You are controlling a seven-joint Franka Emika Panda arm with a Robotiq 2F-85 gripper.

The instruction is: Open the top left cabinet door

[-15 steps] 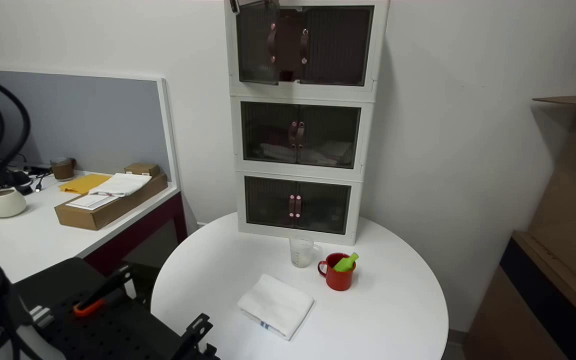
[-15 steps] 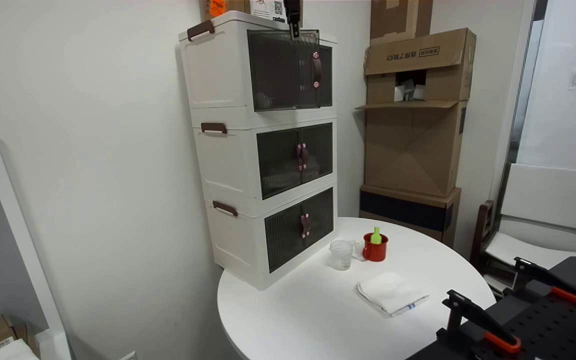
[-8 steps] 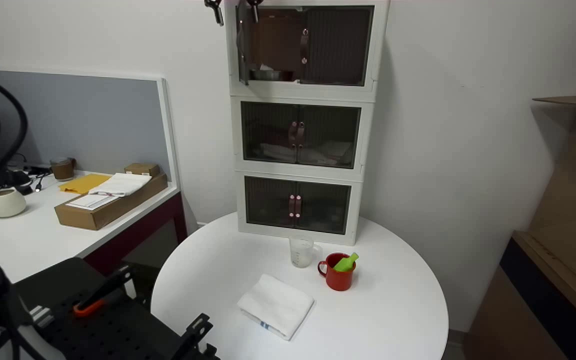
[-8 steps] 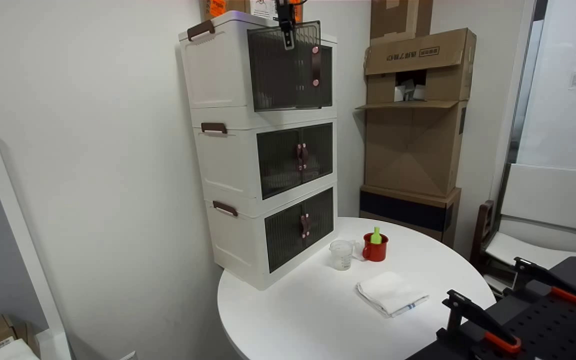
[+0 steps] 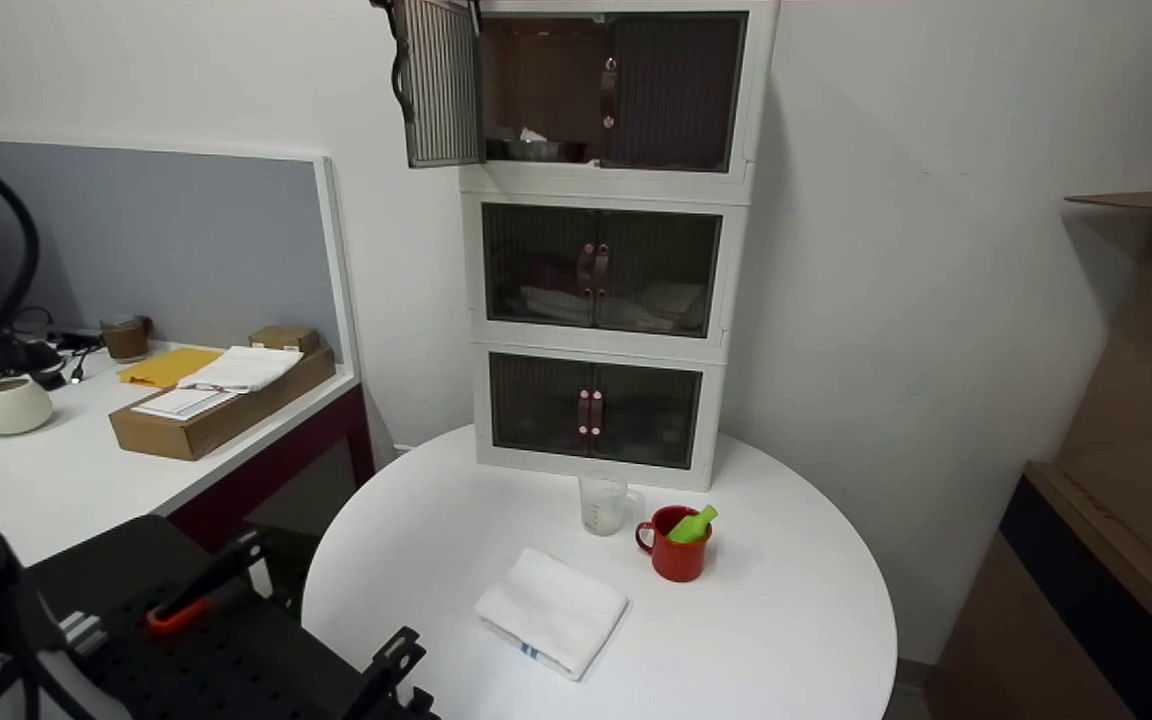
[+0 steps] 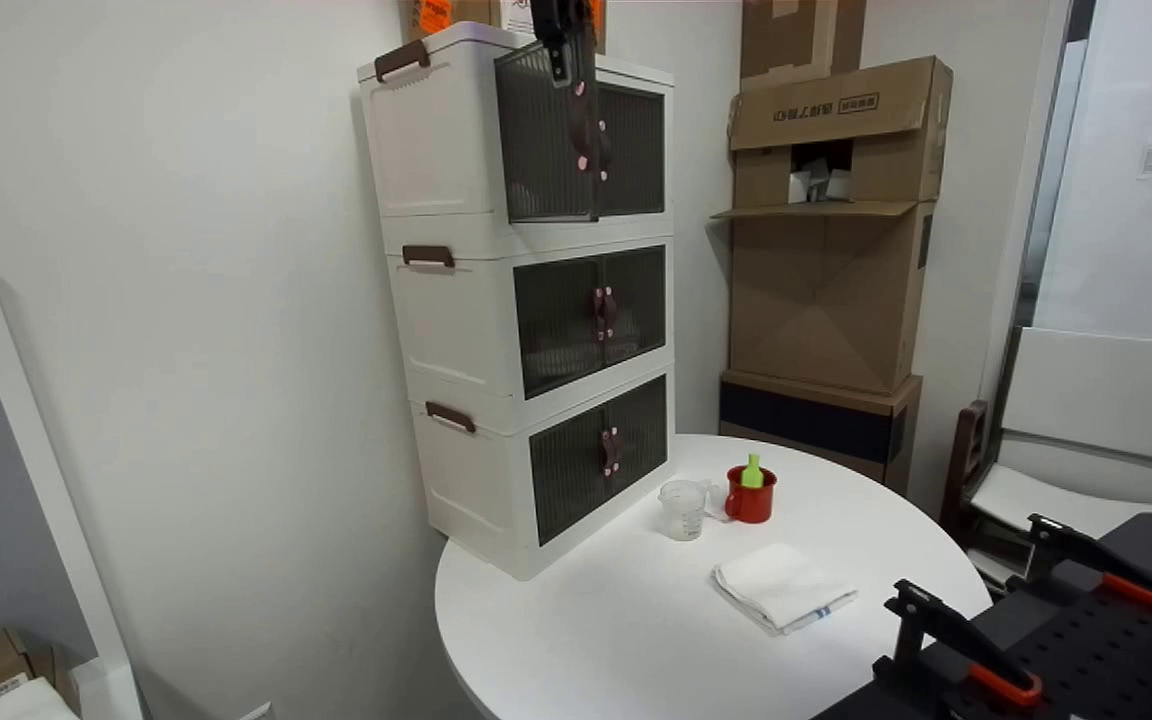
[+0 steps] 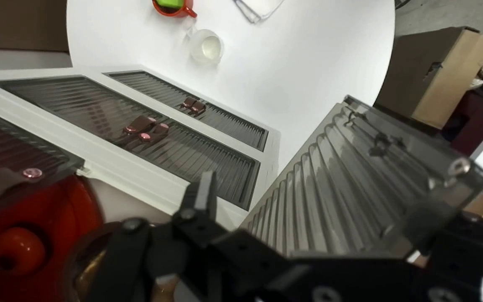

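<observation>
The top left cabinet door (image 5: 444, 90) is a ribbed smoked-glass panel with a dark strap handle. It stands swung wide out from the white cabinet (image 5: 611, 185), its upper shelf exposed. It also shows in an exterior view (image 6: 544, 140) and the wrist view (image 7: 329, 180). The right-hand twin door (image 5: 676, 95) is shut. My gripper (image 7: 315, 212) is open at the door's upper part, one finger on the inner side and the other dark behind the glass. Whether a finger touches the panel I cannot tell. In an exterior view my gripper (image 6: 560, 65) shows at the door's top, partly cut off.
A metal bowl (image 5: 536, 150) sits on the opened shelf; a red item with a round knob (image 7: 19, 251) shows inside. Lower doors (image 5: 596, 265) are shut. On the round table (image 5: 736, 640) are a red mug (image 5: 678, 555), a clear measuring cup (image 5: 601, 505) and a folded cloth (image 5: 553, 610).
The top left door has swung from slightly ajar, through about straight out, to wide open. My gripper has moved outward with it, and the shelf inside has come into view.
</observation>
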